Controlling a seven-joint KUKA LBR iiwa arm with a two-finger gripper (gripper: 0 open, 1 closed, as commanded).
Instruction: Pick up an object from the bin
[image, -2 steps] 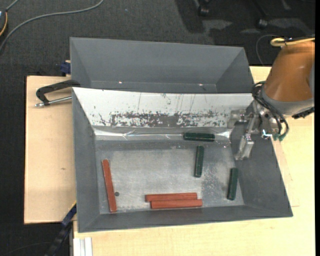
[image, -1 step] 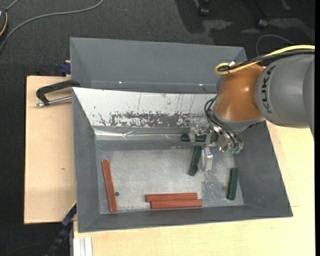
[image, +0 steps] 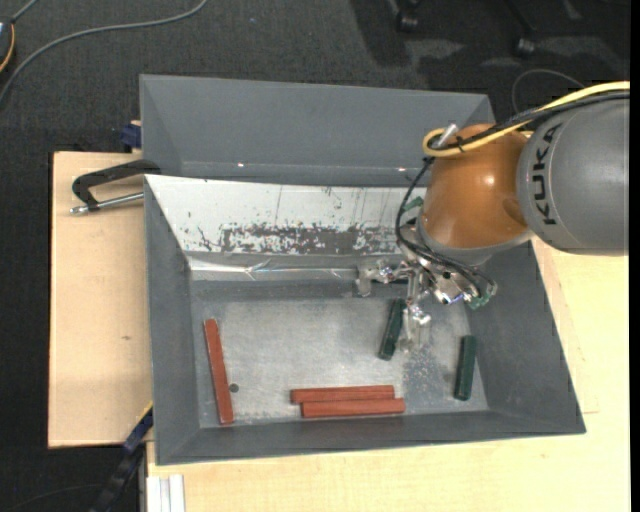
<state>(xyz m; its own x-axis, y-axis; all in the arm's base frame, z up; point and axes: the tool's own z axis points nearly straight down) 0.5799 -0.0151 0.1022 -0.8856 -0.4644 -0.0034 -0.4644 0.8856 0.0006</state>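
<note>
Where arm (image: 585, 180) reads KUKA, tool (image: 413, 322) beside dark green stick (image: 389, 338)

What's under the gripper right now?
A dark green stick lies tilted on the bin floor, just below the gripper. The gripper covers the stick's upper end, so I cannot tell whether they touch.

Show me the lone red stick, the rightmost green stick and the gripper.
lone red stick (image: 219, 371), camera view, its middle
rightmost green stick (image: 464, 368), camera view, its middle
gripper (image: 412, 322), camera view, its lower end
</note>
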